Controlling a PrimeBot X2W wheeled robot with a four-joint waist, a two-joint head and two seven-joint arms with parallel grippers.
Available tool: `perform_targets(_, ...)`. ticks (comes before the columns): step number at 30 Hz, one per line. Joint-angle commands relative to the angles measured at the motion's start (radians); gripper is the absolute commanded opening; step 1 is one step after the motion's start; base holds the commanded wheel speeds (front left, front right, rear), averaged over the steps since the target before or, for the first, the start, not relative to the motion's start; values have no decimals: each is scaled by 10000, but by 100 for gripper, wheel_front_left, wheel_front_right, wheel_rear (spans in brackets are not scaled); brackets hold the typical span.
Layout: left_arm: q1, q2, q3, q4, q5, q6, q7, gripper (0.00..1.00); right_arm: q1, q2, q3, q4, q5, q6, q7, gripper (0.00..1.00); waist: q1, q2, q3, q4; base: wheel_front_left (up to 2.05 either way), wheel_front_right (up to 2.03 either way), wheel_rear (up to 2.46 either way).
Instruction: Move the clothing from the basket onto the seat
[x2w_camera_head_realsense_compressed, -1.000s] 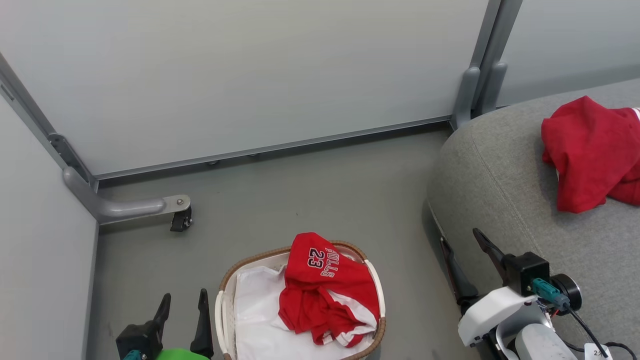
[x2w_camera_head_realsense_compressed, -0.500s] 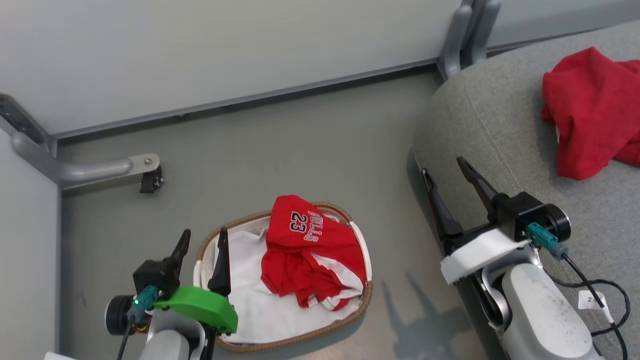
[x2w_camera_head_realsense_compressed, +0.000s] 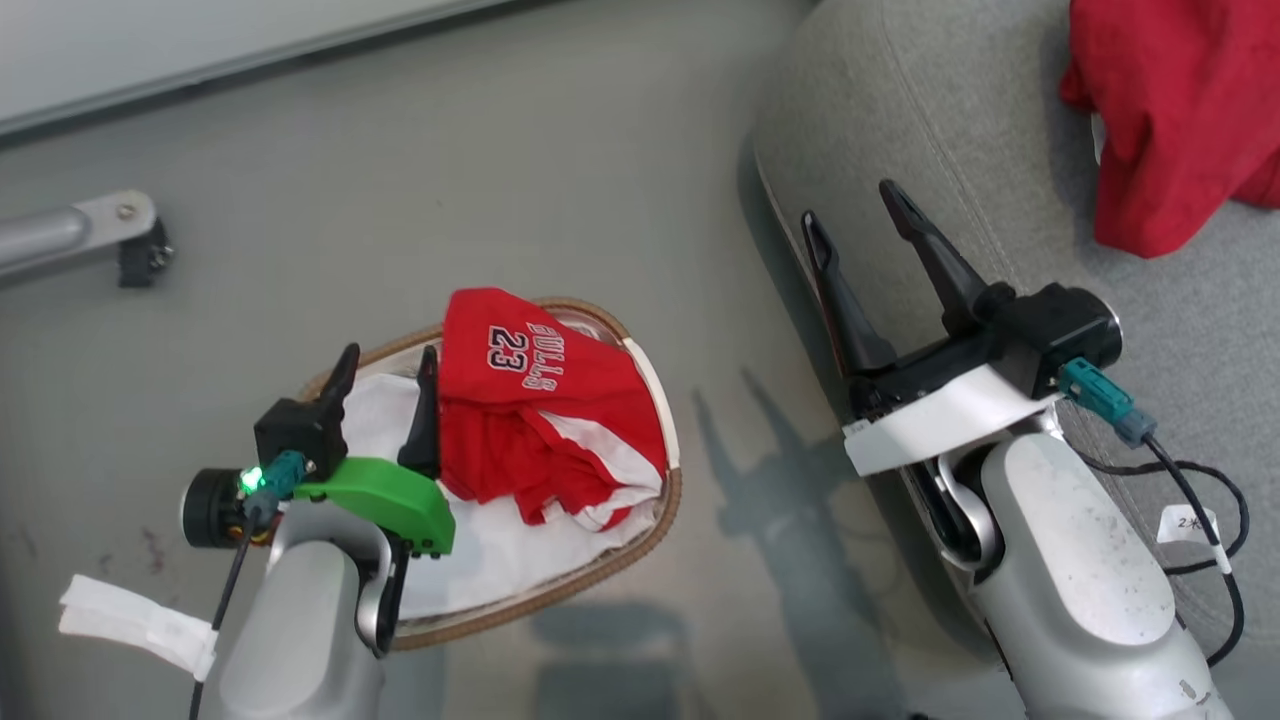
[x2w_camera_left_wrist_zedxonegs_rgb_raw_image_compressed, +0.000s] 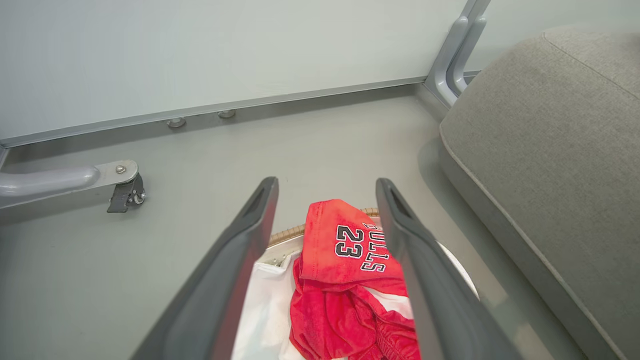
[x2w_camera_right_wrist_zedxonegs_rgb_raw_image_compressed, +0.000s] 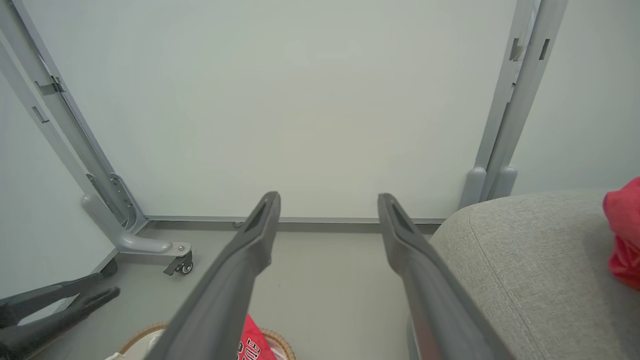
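From overhead, red garment (x2w_camera_head_realsense_compressed: 1165, 120), possibly a jersey, on seat (x2w_camera_head_realsense_compressed: 900, 130).

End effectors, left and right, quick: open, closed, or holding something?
Left end effector: open, holding nothing.
Right end effector: open, holding nothing.
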Motion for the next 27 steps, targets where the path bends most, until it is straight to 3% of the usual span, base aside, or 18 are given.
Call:
perform_targets(1, -384, 186, 39, 124, 87, -54, 4, 100, -232, 1, 52, -155, 158, -14, -2, 100, 0, 0, 1166, -880, 0, 0, 0)
perform_targets(11, -1666, 535, -79, 1262, 417, -72, 2, 100, -870, 5, 301, -828, 828, -14, -2, 100, 0, 0, 2592, -1403, 0, 0, 0)
perform_targets(27, -3203, 1228, -254, 3806, 605, -20, 2, 100, -1512, 5, 606, -1378, 1183, -14, -2, 100, 0, 0, 4266, -1557, 0, 0, 0)
